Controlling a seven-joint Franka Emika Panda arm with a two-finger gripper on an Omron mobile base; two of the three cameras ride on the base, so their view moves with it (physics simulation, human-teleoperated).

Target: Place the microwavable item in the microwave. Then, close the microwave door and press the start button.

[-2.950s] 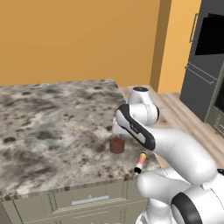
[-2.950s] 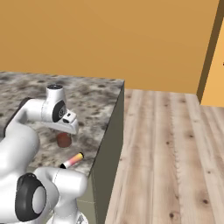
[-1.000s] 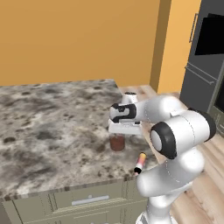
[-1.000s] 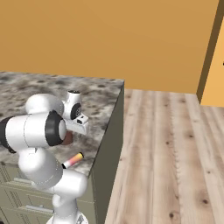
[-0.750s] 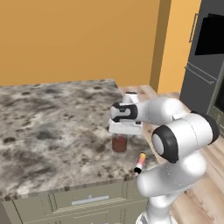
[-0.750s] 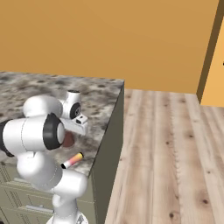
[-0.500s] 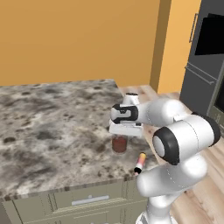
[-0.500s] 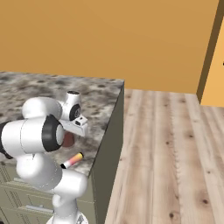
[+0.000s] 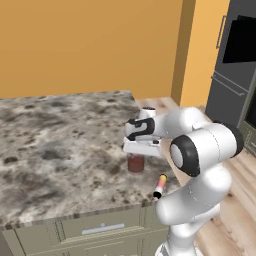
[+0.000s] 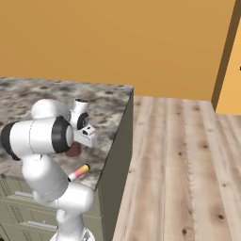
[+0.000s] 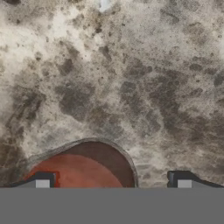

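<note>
Gripper at the microwavable item on the counter

The gripper (image 11: pixel 113 183) hangs spread wide, one finger inside and one outside the reddish-brown microwavable item (image 9: pixel 135 162), which stands upright on the granite counter (image 9: pixel 55 135) beside a slim stick (image 9: pixel 160 186).

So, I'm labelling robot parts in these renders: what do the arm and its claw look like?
The arm is made of glossy white, rounded segments with dark grey to black rings at the joints; no cables show, but there are small dark markings. The claw sits on a white block-shaped hand and has two small dark finger tips with lighter grey pads.
</note>
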